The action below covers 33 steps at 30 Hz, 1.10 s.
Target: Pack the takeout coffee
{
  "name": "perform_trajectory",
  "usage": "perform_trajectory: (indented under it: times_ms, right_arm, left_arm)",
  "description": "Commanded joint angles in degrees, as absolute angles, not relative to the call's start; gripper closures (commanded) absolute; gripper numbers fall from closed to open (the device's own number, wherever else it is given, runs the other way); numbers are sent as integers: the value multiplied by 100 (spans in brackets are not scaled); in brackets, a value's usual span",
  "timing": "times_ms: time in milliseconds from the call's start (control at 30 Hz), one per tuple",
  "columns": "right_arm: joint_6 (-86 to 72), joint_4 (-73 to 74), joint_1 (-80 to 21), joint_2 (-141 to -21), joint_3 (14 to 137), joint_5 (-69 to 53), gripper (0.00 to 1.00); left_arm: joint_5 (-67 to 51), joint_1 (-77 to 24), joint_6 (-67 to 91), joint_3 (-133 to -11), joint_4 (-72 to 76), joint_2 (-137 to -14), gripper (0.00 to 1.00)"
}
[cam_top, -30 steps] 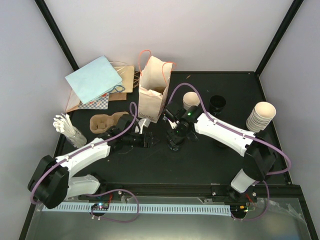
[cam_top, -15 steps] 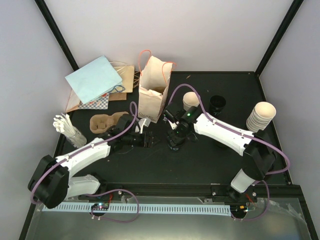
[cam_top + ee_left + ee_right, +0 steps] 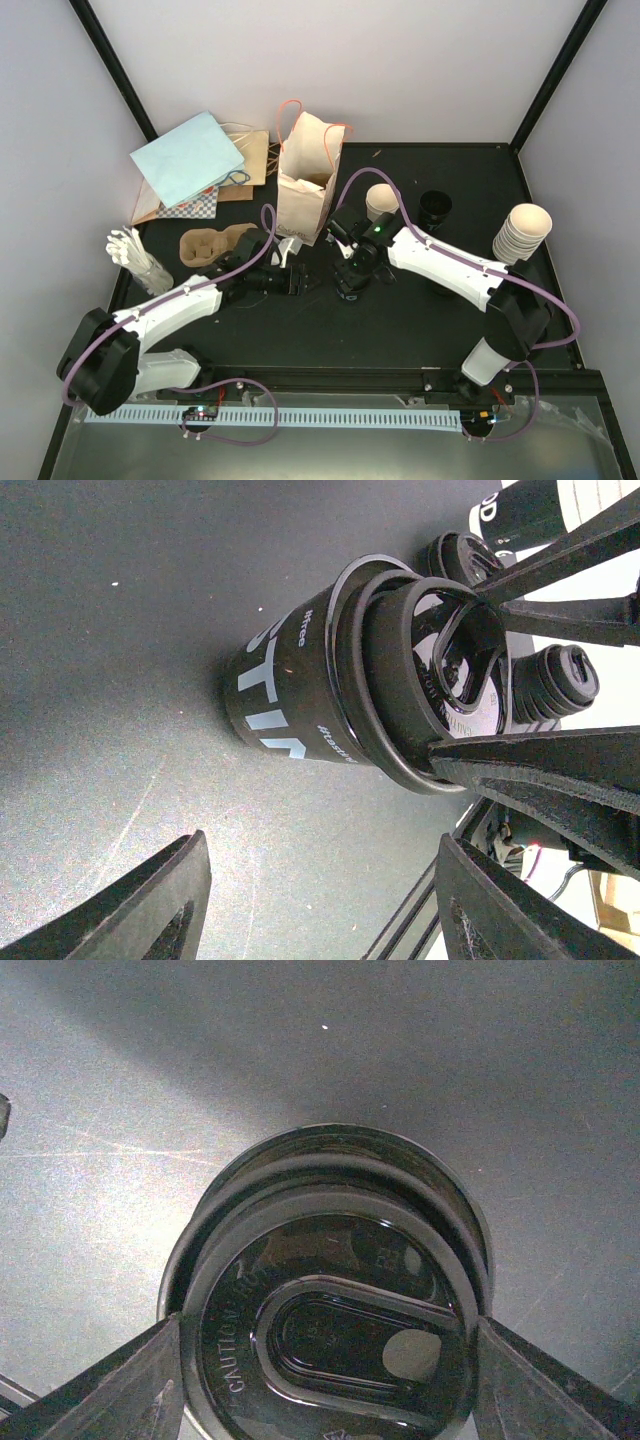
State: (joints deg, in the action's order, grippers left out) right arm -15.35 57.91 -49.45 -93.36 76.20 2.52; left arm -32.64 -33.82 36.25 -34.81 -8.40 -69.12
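Observation:
The takeout coffee in hand is a black paper cup point(image 3: 290, 695) with white lettering, standing on the black table near its middle point(image 3: 347, 288). A round black lid point(image 3: 340, 1330) sits on its mouth point(image 3: 420, 670). My right gripper point(image 3: 328, 1325) reaches down over it, shut on the lid, one finger pressed against each side of the lid's edge point(image 3: 350, 272). My left gripper point(image 3: 322, 842) hovers low just left of the cup point(image 3: 300, 283), open and holding nothing, with the cup a little ahead of its fingertips.
A cream paper bag point(image 3: 305, 185) with orange handles stands open behind the grippers. The brown pulp tray point(image 3: 210, 245) lies to the left. A lidless cream cup point(image 3: 380, 200), black lids point(image 3: 435, 208) and stacked cream cups point(image 3: 522, 230) stand at right. Flat bags point(image 3: 190, 160) lie back left.

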Motion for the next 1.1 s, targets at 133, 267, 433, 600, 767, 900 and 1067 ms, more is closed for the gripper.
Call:
perform_trajectory:
  times_ms: [133, 267, 433, 600, 767, 900, 1067]
  right_arm:
    - [-1477, 5753, -4924, -9215, 7747, 393, 26]
    - [-1438, 5686, -4929, -9142, 7698, 419, 26]
    - [-1400, 5614, -4929, -8925, 7607, 407, 26]
    - [-1329, 5390, -4926, -8713, 7413, 339, 26]
    - [-1274, 4847, -4924, -8363, 7022, 358, 26]
    - [-1257, 4440, -4933, -8088, 6704, 526, 26]
    - [-1325, 4026, -4928, -7890, 6325, 608, 26]
  left_arm:
    - [-3336, -3407, 3635, -3770, -707, -6887, 36]
    - [-3325, -3405, 3633, -3762, -712, -6885, 36]
    - [-3324, -3402, 3636, -3762, -712, -6884, 36]
    - [-3321, -3406, 3638, -3762, -713, -6884, 36]
    - [-3306, -3407, 3638, -3762, -703, -6898, 36]
    - [-3295, -3408, 3638, -3774, -687, -6908, 36]
    - [-3289, -3406, 3655, -3837, -644, -6997, 36]
